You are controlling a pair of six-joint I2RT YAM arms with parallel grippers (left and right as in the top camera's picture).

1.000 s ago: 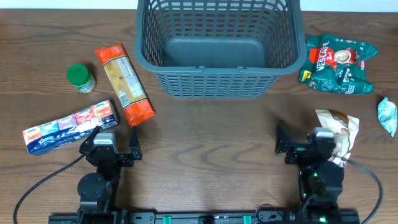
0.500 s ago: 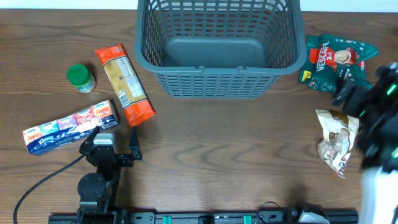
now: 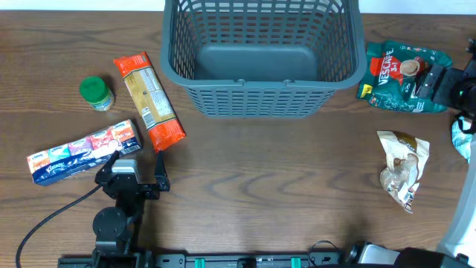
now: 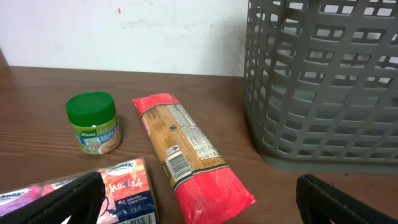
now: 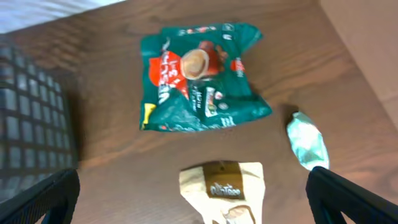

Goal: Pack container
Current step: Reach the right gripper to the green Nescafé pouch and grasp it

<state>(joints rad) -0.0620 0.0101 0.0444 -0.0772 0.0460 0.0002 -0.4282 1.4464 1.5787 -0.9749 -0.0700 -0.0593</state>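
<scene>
Left gripper (image 3: 136,170) sits low at the near edge of the table (image 3: 253,186). Jaws are spread wide with nothing between them. The tissue pack (image 3: 82,151) lies just beside its left finger. Risk: any forward move could clip that pack and shove it aside.

Beige crumpled packet (image 3: 401,167) lies near-right, close beside the right arm. It looks soft and uneven, so a pinch on a loose fold would probably slip.

Mid-table left, the pasta packet (image 3: 149,100) lies angled, with its red end toward the left gripper. The green-lidded jar (image 3: 96,93) stands upright just beside it. Risk: a reach for the packet could brush the jar and tip it.

A small pale wrapper (image 3: 462,138) lies at the right margin of the overhead view. Risk: a sweep of the right arm could push it out of reach.

Right gripper (image 5: 193,174) hangs above the far-right items, wide open and empty. Its camera looks down on the green coffee bag (image 3: 401,74). That bag lies just beside the right wall of the container (image 3: 260,100). Risk: a descent too far left could strike the thick rim. The bag's slack foil may also slide out of a shallow grip.

The container stands at far centre with nothing visible on its floor, so packing is judged not yet begun.
</scene>
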